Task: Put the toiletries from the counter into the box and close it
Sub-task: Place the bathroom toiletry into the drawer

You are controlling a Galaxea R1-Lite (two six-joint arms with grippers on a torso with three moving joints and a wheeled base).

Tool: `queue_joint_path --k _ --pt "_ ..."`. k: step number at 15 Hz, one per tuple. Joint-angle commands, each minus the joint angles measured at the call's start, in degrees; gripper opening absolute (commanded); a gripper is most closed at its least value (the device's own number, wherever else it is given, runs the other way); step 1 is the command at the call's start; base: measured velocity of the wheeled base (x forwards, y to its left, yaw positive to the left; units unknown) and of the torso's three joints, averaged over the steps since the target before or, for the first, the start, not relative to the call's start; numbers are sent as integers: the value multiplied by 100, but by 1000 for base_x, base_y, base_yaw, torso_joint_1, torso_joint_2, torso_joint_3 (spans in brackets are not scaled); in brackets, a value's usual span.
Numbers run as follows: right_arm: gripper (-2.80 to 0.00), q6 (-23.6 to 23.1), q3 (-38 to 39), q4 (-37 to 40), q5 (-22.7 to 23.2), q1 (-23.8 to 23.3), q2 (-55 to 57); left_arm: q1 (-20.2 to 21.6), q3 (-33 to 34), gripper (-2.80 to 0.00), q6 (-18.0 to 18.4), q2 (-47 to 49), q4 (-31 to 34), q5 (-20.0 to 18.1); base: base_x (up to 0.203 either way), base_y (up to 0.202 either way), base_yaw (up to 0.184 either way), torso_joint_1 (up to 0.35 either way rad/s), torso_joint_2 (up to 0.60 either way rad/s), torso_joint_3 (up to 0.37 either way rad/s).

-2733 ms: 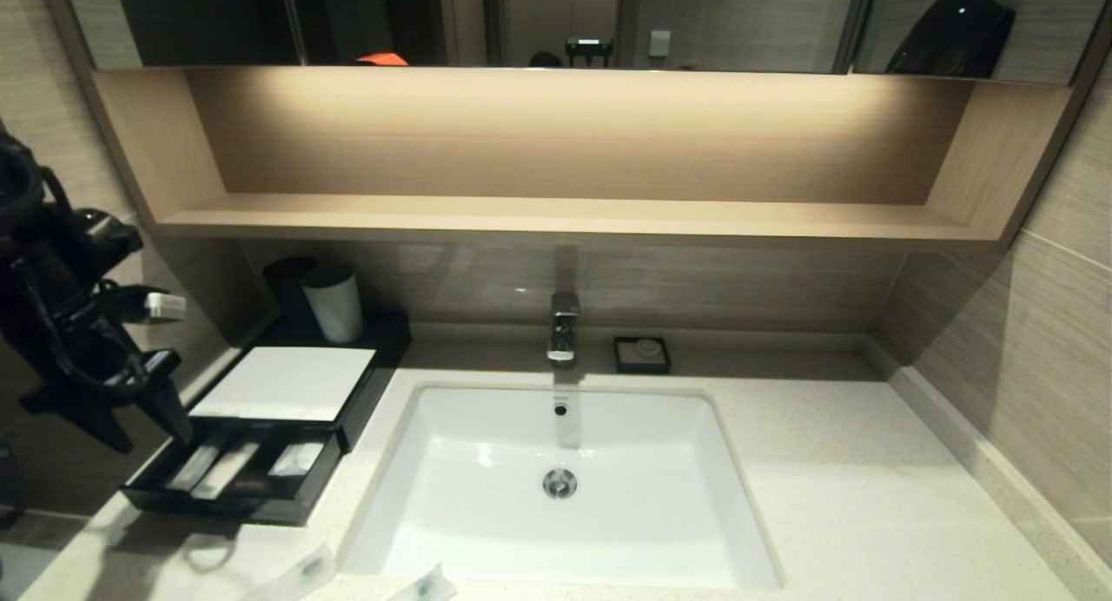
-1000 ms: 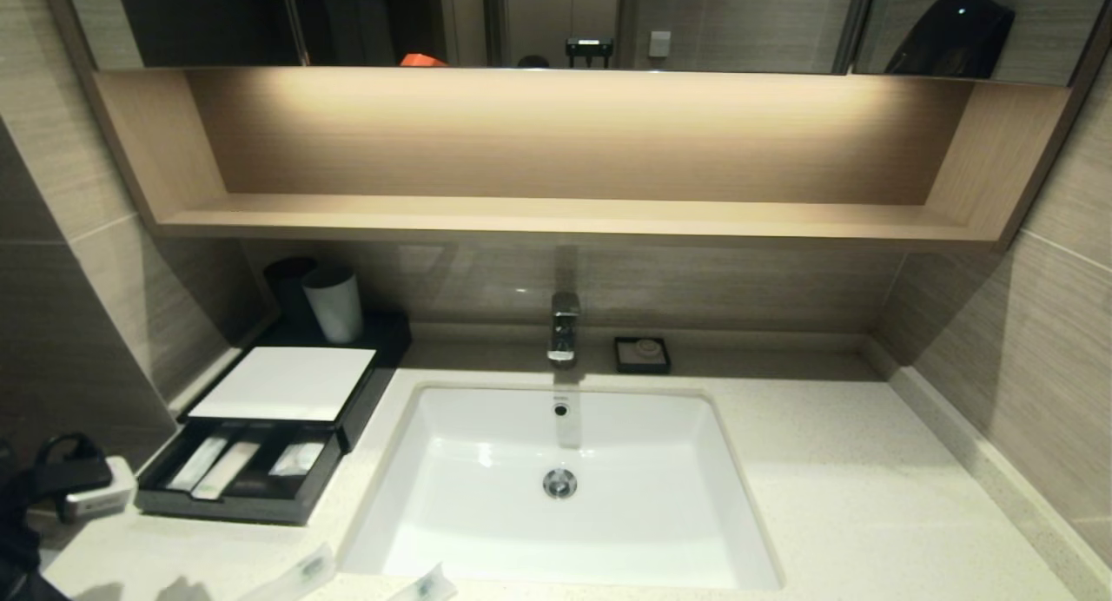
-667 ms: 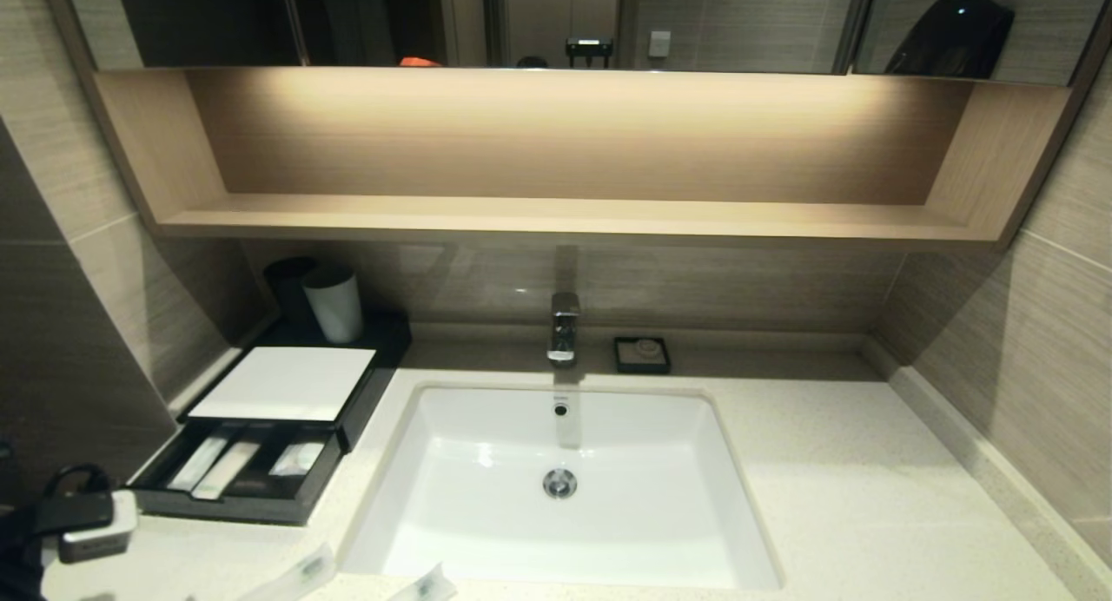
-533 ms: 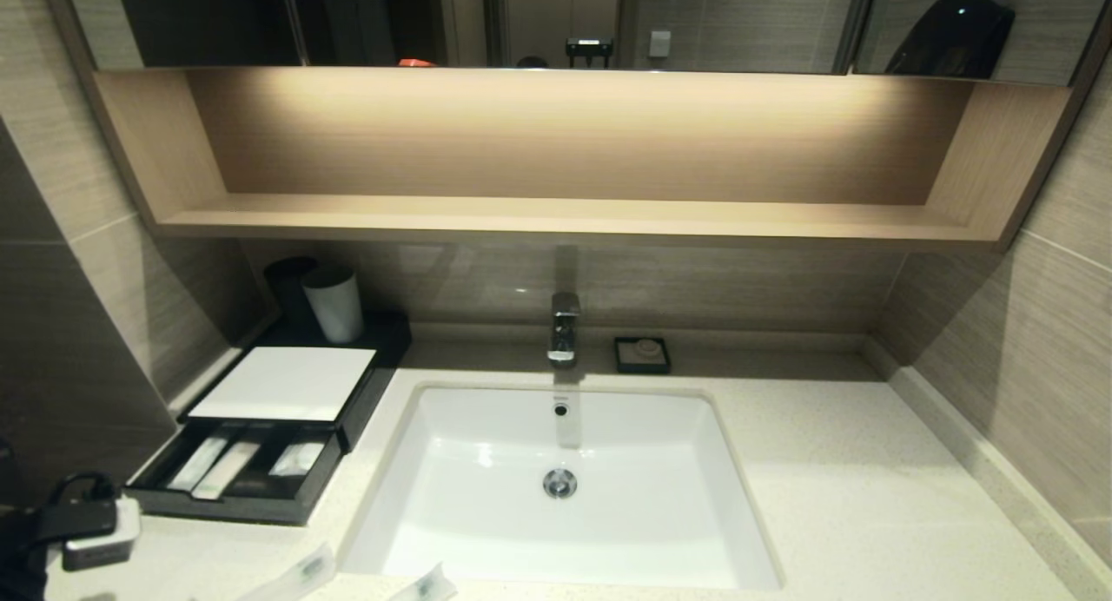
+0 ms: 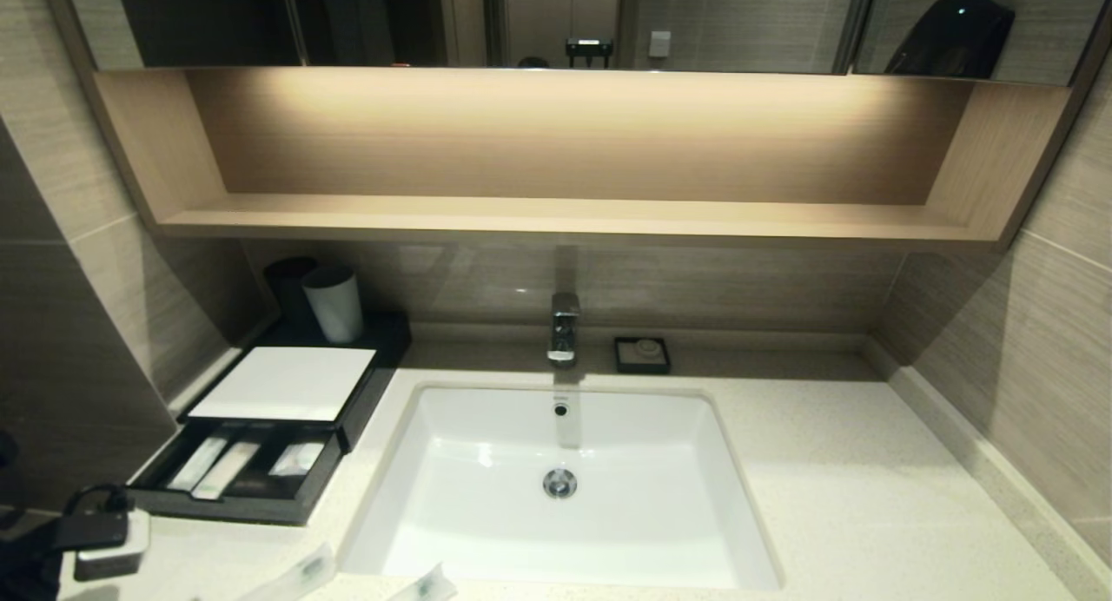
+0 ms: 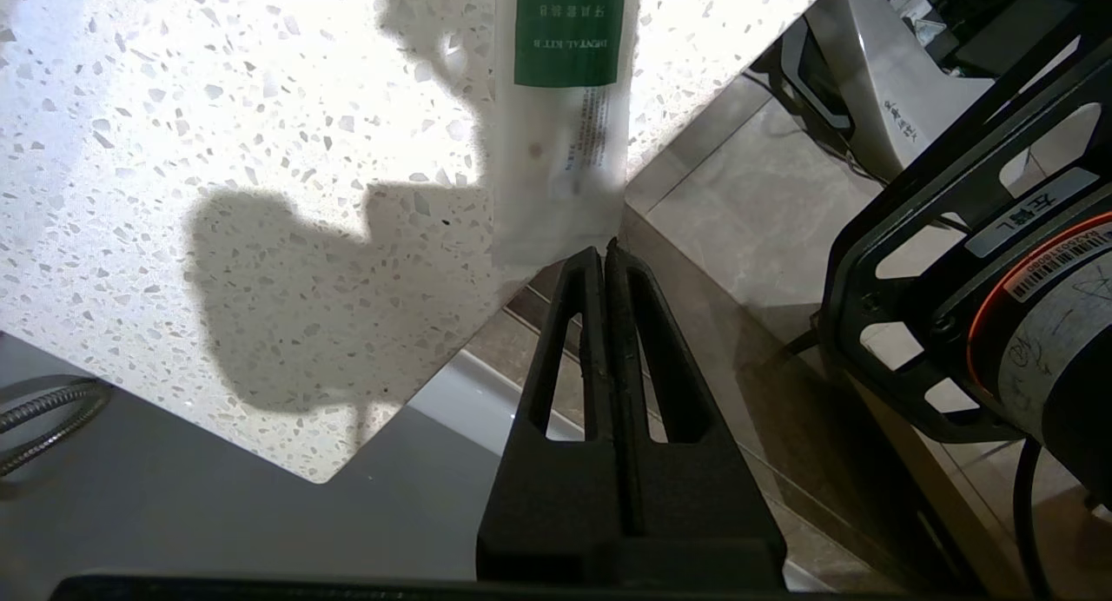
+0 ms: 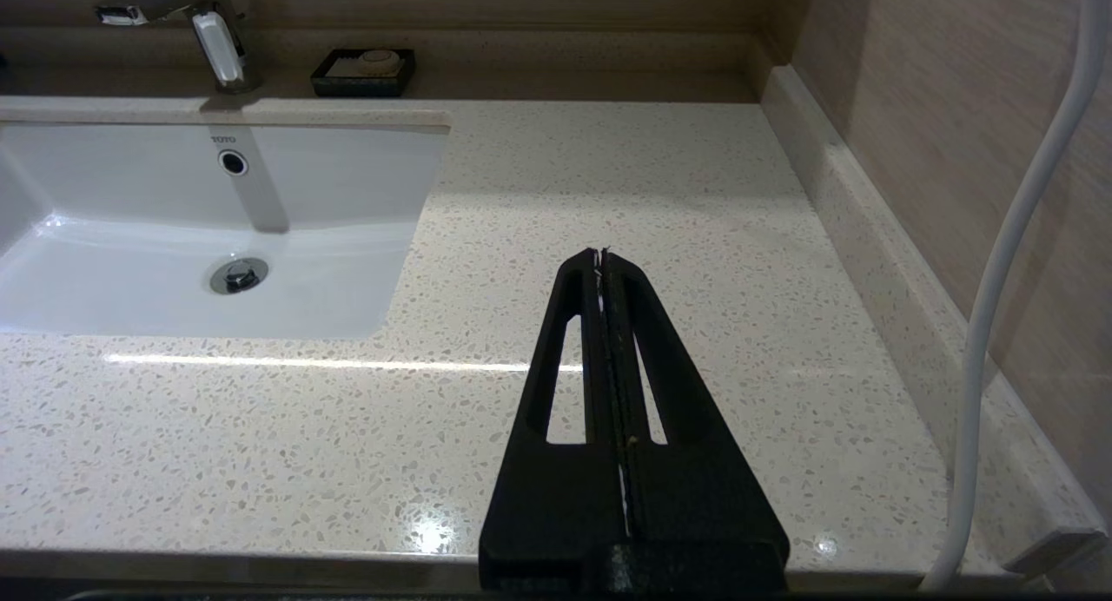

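On the speckled counter (image 6: 217, 149) a toiletry packet (image 6: 560, 141) overhangs the edge just beyond the tips of the clenched, empty left gripper (image 6: 605, 252); the box (image 5: 261, 427) sits farther off, drawer open; right gripper (image 7: 601, 255) parked, clenched

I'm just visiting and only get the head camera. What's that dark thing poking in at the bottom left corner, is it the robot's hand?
Observer: Yes, that's the left arm. Its wrist camera shows the left gripper shut and empty, tips right at the end of a packet.
Operator: What packet?
Observer: A slim clear one with a green label reading DENTAL KIT. Its near end overhangs the edge of the counter.
Operator: And the other hand?
Observer: The right gripper is shut too, idle above bare counter beside the basin.
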Motion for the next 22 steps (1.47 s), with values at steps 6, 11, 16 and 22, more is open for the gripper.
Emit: queue_joint_path --k 6,11,16,22 --pt "-280 0 1 0 -2 0 0 -4 155 0 62 160 2 2 0 0 0 0 0 0" --pt "-280 0 1 0 -2 0 0 -4 245 0 175 245 -279 2 0 0 0 0 0 0" --pt "-280 0 1 0 -2 0 0 -26 357 0 250 306 -622 2 0 0 0 0 0 0" --pt "-280 0 1 0 -2 0 0 -101 406 0 248 474 -793 37 0 0 0 0 0 0"
